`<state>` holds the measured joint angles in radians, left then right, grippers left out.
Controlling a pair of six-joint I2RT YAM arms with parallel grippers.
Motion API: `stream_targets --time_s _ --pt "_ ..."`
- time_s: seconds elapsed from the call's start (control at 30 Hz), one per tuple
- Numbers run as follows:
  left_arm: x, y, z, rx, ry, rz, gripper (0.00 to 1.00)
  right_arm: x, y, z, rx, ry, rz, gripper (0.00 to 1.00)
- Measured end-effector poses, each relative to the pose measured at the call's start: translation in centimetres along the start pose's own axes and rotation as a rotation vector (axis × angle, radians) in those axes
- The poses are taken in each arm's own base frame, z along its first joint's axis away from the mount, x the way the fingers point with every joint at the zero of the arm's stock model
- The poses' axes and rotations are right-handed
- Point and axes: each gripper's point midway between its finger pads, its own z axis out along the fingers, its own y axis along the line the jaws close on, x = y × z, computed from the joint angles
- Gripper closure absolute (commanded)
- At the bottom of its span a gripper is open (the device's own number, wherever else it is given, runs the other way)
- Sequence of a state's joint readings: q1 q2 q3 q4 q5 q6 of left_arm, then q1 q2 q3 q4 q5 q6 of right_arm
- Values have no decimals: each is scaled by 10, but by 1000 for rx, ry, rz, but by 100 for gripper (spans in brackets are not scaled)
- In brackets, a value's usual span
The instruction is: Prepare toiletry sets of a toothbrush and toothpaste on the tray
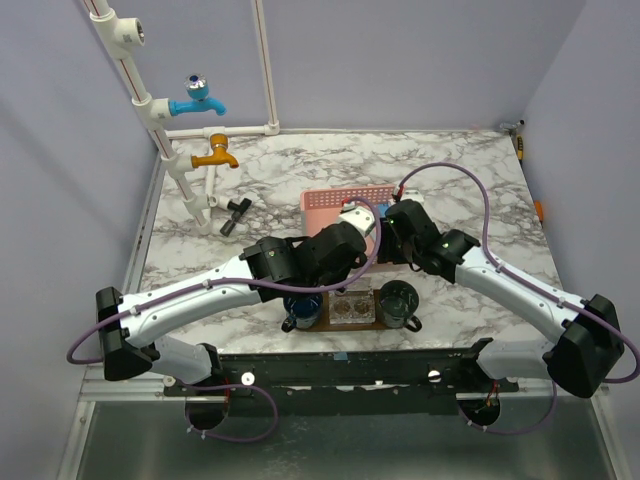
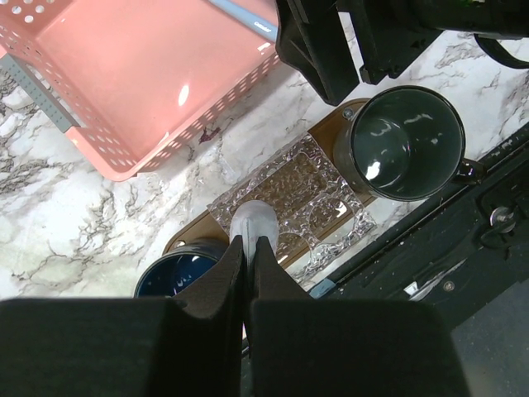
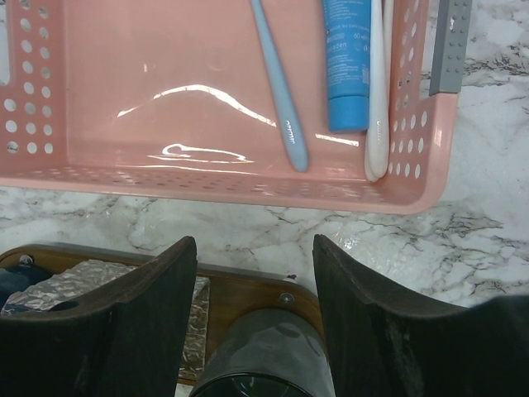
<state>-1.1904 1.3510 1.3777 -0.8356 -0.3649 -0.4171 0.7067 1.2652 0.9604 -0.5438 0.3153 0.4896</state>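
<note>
— Marble table (image 1: 450,170), purple walls. Where is the toothpaste?
— Toothpaste (image 3: 345,66) lies flat in the pink basket (image 3: 248,194), at the 3 o'clock side in the right wrist view. A light-blue toothbrush (image 3: 279,91) is at its 9 o'clock, and a white toothbrush (image 3: 377,99) is just beside it at 3 o'clock.
— Which step is this?
— I think it is the pick-up for a set. The tray (image 3: 244,298), the brown board at the basket's 6 o'clock, shows no brush or tube that I can see. The right gripper (image 3: 254,248) hangs over the tray's grey cup (image 3: 264,356), jaws spread, nothing between them. Next it would need to go toward 12 o'clock, dip into the basket and pinch 1 thing across its thin side.
— How does the tube look?
— Small and blue with white letters. I cannot see its cap.
— And the other arm?
— The left gripper (image 2: 250,244) is over the bumpy glass dish (image 2: 306,198), between the blue cup (image 2: 178,277) and the grey cup. Its jaws are pressed together. A small pale tip shows just past them. I cannot tell what it is.
</note>
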Motion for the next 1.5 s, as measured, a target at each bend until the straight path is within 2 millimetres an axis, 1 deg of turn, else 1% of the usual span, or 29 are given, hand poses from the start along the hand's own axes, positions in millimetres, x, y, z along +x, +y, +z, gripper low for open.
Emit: stream_targets --time_s 0.67,1.0,1.5 --pt "-2 -2 -1 11 -8 -6 100 9 -1 3 -1 21 -4 38" --pt "-4 -5 3 16 -13 -8 100 14 -3 4 2 31 -1 38" --pt "10 -3 13 5 12 0 100 14 -3 4 1 32 -1 38"
